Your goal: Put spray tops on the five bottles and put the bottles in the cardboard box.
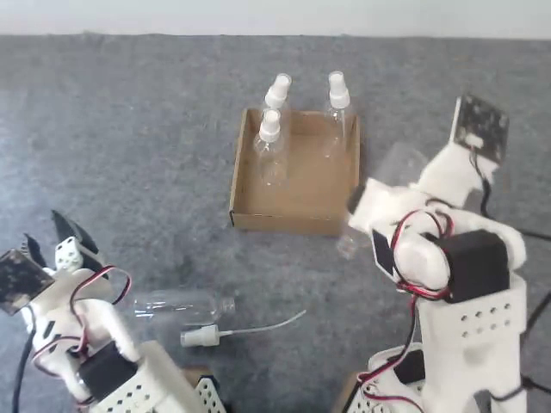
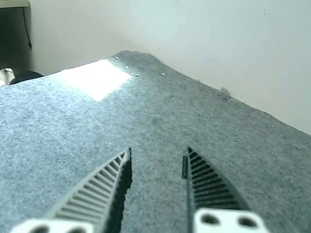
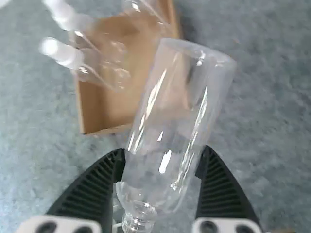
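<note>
right gripper (image 3: 163, 154) was clamped on a capless bottle (image 3: 180, 107) just beside the box (image 1: 288, 219), left gripper (image 2: 159, 151), jaws apart, well away from it; the slick, tilted bottle could have slipped, or struck the capped bottles (image 1: 271, 146) inside.

Left gripper (image 2: 158, 167) jaws parted, 2 black ribbed fingers (image 2: 114, 182) with white mounts, nothing between them. Below and beyond lies grey carpet (image 2: 73, 126) with a bright light patch (image 2: 95, 77) toward its far edge. A pale wall (image 2: 194, 39) rises behind the carpet.
</note>
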